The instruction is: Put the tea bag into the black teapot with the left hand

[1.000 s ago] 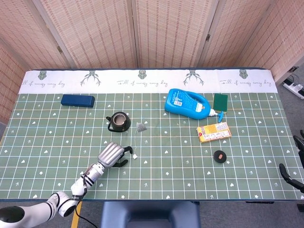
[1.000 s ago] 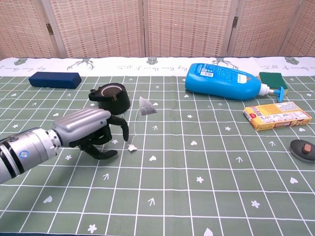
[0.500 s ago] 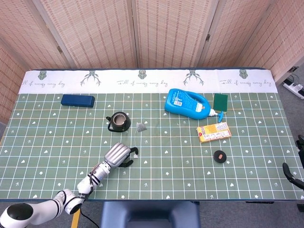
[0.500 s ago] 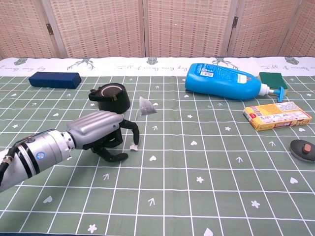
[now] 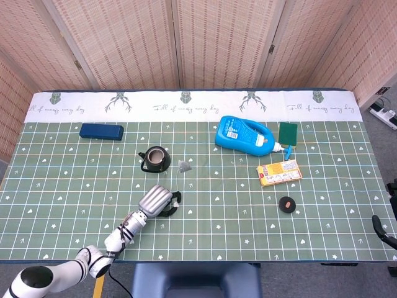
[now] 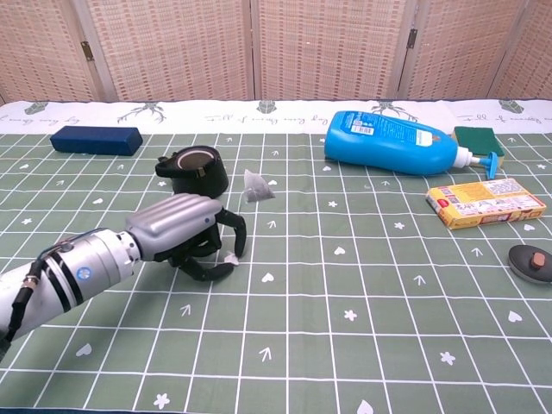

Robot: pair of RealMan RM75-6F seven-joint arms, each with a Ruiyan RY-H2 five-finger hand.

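Note:
The black teapot (image 5: 155, 159) (image 6: 195, 172) stands lidless, left of the table's middle. Just right of it lies the tea bag (image 5: 185, 165) (image 6: 256, 187), a small grey pyramid on the cloth. Its string runs toward me to a white tag (image 6: 231, 259). My left hand (image 5: 156, 200) (image 6: 185, 233) is low over the cloth in front of the teapot, fingers curled down, a finger and the thumb pinching the tag. Of my right hand, only dark fingertips (image 5: 383, 227) show at the right edge of the head view.
A blue detergent bottle (image 5: 244, 135) (image 6: 390, 143) lies at the back right beside a green sponge (image 5: 288, 133). A yellow box (image 5: 279, 172) and a black round lid (image 5: 286, 204) sit nearer on the right. A dark blue case (image 5: 101, 131) is at the back left.
My left hand has slid right and forward to the tag, and its fingers have curled around it. The tea bag and teapot have not moved.

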